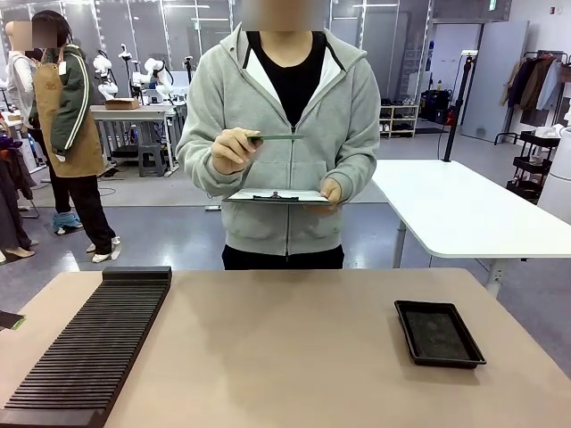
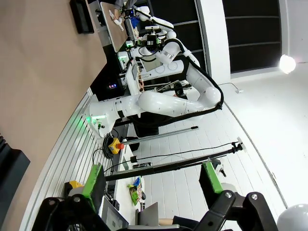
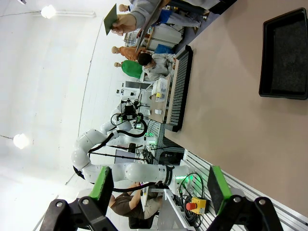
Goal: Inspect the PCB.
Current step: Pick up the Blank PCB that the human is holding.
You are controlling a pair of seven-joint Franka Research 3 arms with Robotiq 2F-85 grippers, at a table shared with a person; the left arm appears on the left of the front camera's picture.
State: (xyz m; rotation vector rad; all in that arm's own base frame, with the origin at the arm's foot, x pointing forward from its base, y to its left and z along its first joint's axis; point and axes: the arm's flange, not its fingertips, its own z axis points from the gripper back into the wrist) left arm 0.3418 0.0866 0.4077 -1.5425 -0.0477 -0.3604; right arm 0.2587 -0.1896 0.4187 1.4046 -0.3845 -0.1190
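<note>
The left gripper [image 2: 151, 188] and right gripper [image 3: 159, 191] both stand spread wide, grasping nothing (green pads well apart). Across the flat beige table [image 1: 285, 357], the person's hand [image 1: 230, 148] holds the thin green rectangular PCB [image 1: 277, 137] at chest height, above a flat grey clipboard [image 1: 277, 195].

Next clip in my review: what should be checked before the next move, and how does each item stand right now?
1. The PCB is in the person's hand, off the table: ok.
2. The left gripper is open and holds nothing: ok.
3. The right gripper is open and holds nothing: ok.
4. The black tray has room for a board: ok.
5. The PCB's face looks sound: cannot tell, too small.
</note>
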